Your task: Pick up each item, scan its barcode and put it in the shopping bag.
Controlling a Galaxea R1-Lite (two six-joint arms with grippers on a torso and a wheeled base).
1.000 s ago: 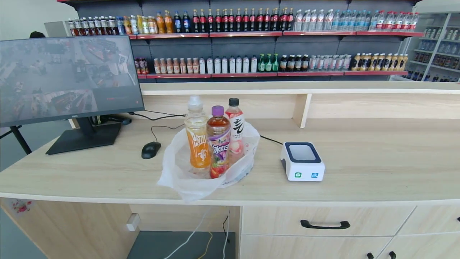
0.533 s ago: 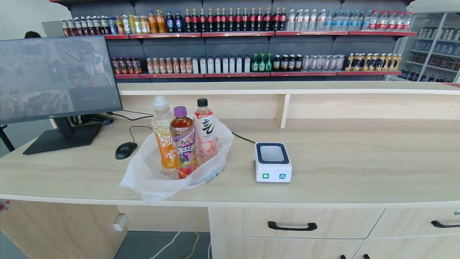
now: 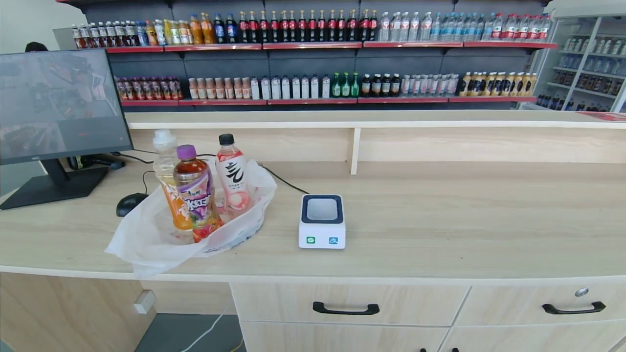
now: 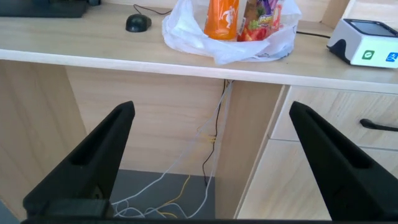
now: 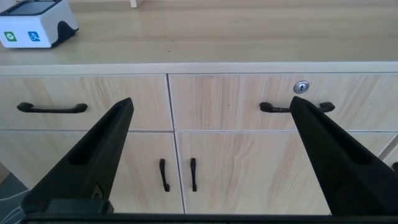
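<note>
A shop: dark red-edged shelves (image 3: 313, 61) of bottled drinks at twelve o'clock, white box scanner (image 3: 322, 222) on pale wooden bench (image 3: 440, 220).

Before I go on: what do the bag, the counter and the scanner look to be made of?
Bag: thin whitish plastic film, it seems; translucent, crumpled, slumped around the bottles.
Counter: probably wood-look laminate, matte; even pale grain, continued on the drawers.
Scanner: likely hard white plastic, smooth, with a dark-framed window on top.

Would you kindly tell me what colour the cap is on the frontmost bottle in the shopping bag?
Purple; the head view shows the cap best.
</note>
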